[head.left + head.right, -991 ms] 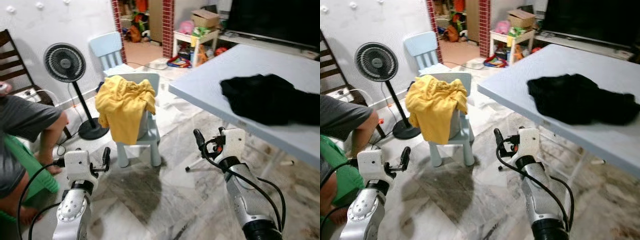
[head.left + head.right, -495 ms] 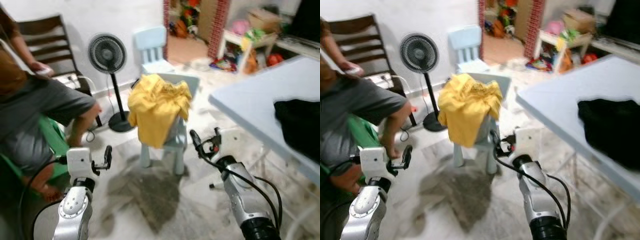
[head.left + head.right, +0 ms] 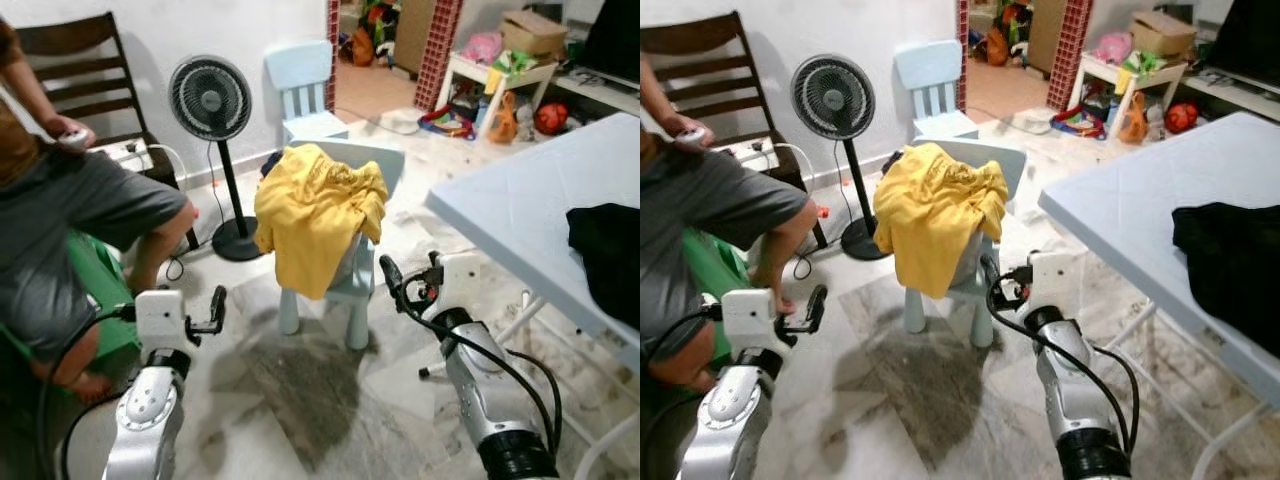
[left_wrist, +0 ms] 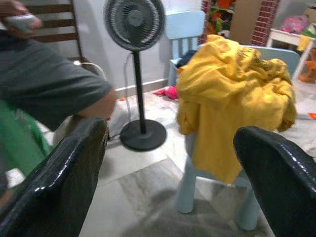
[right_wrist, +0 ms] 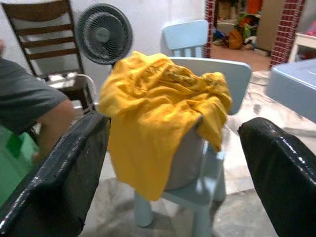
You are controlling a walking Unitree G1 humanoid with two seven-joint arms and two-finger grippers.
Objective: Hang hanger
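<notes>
Ahead on the pale chair (image 3: 362,262), a yellow shirt (image 3: 315,220) is being faced by both open, empty grippers (image 3: 212,309) (image 3: 392,280); no hanger is being seen, so a squared approach is being advised.

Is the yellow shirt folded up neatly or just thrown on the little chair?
Thrown on: the yellow shirt hangs crumpled over the little chair.

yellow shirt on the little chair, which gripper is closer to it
Right. The right gripper is raised short of the yellow shirt, which is still ahead of it. The left gripper sits lower and farther off to the shirt's left.
</notes>
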